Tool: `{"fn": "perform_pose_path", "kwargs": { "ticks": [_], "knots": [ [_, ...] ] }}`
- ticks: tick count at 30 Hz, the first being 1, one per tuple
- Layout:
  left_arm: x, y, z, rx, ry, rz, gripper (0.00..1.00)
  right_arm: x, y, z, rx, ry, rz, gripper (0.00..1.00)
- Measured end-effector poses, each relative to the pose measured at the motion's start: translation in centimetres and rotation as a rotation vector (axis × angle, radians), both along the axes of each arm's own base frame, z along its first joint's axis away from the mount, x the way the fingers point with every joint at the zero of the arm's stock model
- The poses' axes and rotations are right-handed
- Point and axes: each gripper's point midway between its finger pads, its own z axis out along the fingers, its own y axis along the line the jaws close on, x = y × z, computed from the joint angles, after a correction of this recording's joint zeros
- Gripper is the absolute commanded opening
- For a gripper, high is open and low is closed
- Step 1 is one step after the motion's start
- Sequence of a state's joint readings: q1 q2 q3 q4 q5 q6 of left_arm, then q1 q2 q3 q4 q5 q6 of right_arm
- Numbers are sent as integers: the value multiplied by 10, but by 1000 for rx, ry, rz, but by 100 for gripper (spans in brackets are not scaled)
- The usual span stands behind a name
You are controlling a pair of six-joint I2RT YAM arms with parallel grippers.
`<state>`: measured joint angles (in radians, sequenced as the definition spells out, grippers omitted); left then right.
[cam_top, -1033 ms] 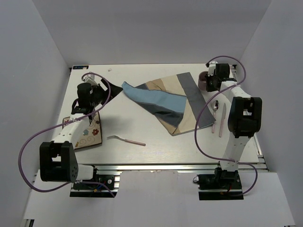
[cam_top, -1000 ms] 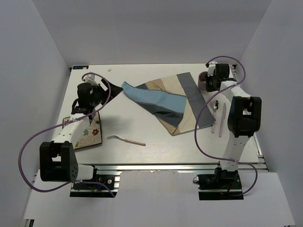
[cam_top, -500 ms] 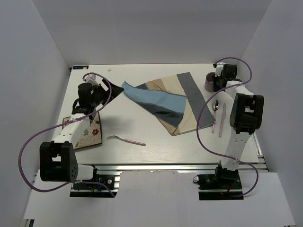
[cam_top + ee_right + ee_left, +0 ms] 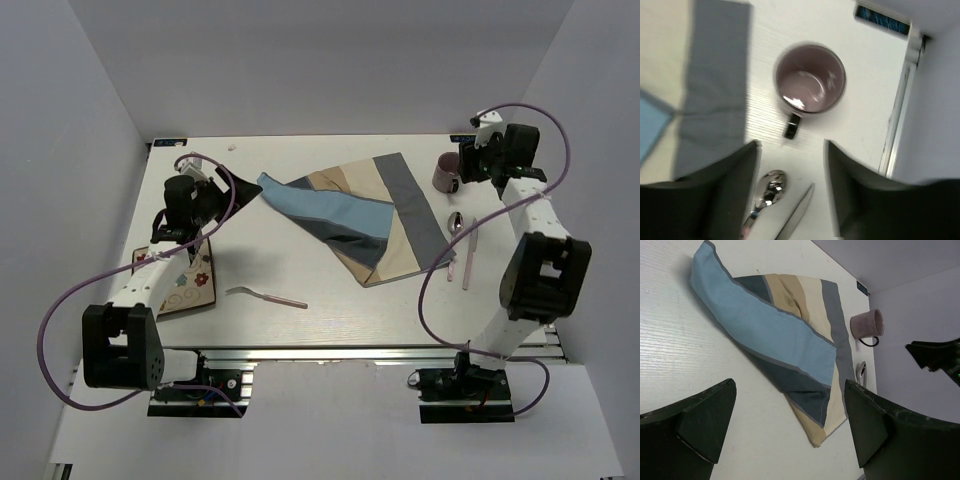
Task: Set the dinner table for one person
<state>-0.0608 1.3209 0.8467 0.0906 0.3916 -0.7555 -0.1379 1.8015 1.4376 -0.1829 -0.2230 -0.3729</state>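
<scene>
White walls close in the big flat off-white dinner table [image 4: 280,250], lying under everything. The right pincer [image 4: 791,155] hangs spread over the round pink mug [image 4: 810,80], pinching nothing. I think the mug stands alone by the striped cloth placemat [image 4: 350,215], ready for drinking. The left pincer [image 4: 790,390] is spread and empty too.

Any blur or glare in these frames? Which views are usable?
Right wrist: motion-blurred, the mug and spoon soft-edged, with bright glints inside the mug. Left wrist: sharp on the placemat, the left pincer dark in the foreground. Top external: crisp, evenly lit, soft shadows only.
</scene>
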Motion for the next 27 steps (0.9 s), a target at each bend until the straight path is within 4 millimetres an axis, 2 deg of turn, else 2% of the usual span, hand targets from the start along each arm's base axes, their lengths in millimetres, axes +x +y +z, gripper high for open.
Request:
{"fn": "perform_pose_path", "kwargs": {
  "ticks": [3,5,6,8,9,11,13,15,17,20,24,27],
  "knots": [
    [0,0,2,-5,-2,2,97,-22,38,48,39,-98,155,43],
    [0,0,2,-11,2,3,97,-31,79,60,85,-108,246,42],
    [0,0,2,-12,1,3,96,-35,104,59,117,-93,296,46],
    [0,-1,3,-18,2,5,96,-43,150,38,186,-16,356,53],
    [0,-1,3,-20,2,5,96,-47,169,23,219,37,373,57],
    [0,-1,3,-24,3,7,96,-54,195,-14,270,158,372,58],
    [0,-1,4,-27,2,8,97,-57,202,-49,292,263,329,59],
    [-1,-1,6,-32,-2,10,96,-57,200,-78,296,346,266,59],
    [-2,-1,10,-39,-9,12,97,-50,195,-96,285,388,211,60],
    [-5,-1,15,-49,-16,20,97,-39,189,-109,265,410,151,60],
    [-10,0,16,-58,-17,33,97,-22,186,-110,247,394,120,59],
    [-11,0,17,-63,-17,37,97,-22,186,-115,245,407,114,58]
  ]
}}
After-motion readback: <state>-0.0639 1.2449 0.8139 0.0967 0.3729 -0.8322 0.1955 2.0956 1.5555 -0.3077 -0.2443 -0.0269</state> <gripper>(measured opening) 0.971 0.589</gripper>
